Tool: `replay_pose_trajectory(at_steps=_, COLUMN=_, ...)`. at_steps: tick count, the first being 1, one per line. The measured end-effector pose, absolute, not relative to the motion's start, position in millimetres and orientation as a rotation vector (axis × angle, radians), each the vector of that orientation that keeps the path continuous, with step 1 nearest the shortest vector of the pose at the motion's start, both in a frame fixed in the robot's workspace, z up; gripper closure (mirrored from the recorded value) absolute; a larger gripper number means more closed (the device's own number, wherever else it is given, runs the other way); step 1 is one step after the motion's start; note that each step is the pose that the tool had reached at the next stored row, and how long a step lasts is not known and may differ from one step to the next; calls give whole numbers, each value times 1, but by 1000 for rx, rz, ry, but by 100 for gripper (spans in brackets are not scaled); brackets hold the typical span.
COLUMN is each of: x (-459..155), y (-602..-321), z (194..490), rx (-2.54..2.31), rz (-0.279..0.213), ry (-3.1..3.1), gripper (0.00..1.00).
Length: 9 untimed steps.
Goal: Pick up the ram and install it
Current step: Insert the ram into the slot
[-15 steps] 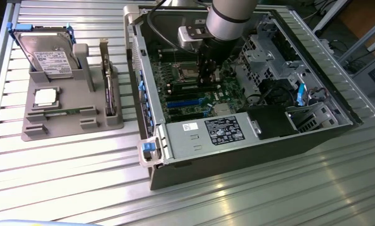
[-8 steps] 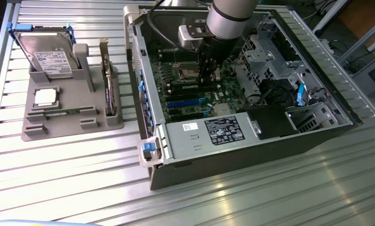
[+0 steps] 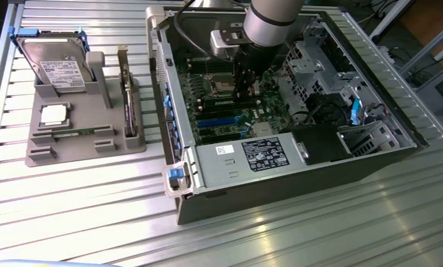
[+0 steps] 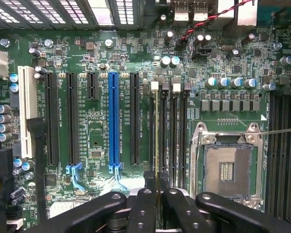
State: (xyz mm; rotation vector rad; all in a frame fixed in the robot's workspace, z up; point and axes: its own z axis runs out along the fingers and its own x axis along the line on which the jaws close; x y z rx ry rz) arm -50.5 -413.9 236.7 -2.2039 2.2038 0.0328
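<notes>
The black jointed hand (image 4: 156,194) is clamped on the ram (image 4: 156,136), a thin stick seen edge-on. It stands upright over a long dark memory slot (image 4: 163,131) on the glossy green motherboard (image 4: 99,131).

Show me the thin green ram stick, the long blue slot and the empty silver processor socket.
thin green ram stick (image 4: 156,136), wrist view, its top edge.
long blue slot (image 4: 113,121), wrist view, mid-length.
empty silver processor socket (image 4: 226,170), wrist view, its contact field.
</notes>
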Motion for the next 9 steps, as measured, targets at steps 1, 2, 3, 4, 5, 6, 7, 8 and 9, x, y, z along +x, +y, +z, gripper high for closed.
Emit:
replay_pose_trajectory(at_steps=1, x=-50, y=-414, z=237, rx=-2204, rz=33, ry=2204, gripper=88)
replay_pose_trajectory(at_steps=2, x=-50, y=-414, z=236, rx=-2204, rz=33, ry=2203, gripper=88)
replay_pose_trajectory(at_steps=3, x=-50, y=-414, z=236, rx=-2204, rz=33, ry=2204, gripper=88)
replay_pose_trajectory(at_steps=4, x=-50, y=-413, z=234, rx=-2204, rz=33, ry=2204, gripper=88)
replay_pose_trajectory(at_steps=5, x=-51, y=-413, z=234, rx=-2204, rz=33, ry=2204, gripper=88)
replay_pose_trajectory(at_steps=6, x=-51, y=-414, z=234, rx=-2204, rz=33, ry=2204, gripper=88)
replay_pose_trajectory(at_steps=7, x=-51, y=-413, z=234, rx=-2204, rz=33, ry=2204, gripper=88)
replay_pose_trajectory(at_steps=8, x=-50, y=-413, z=234, rx=-2204, rz=33, ry=2204, gripper=88)
replay_pose_trajectory(at_steps=9, x=-51, y=-413, z=234, rx=-2204, rz=33, ry=2204, gripper=88)
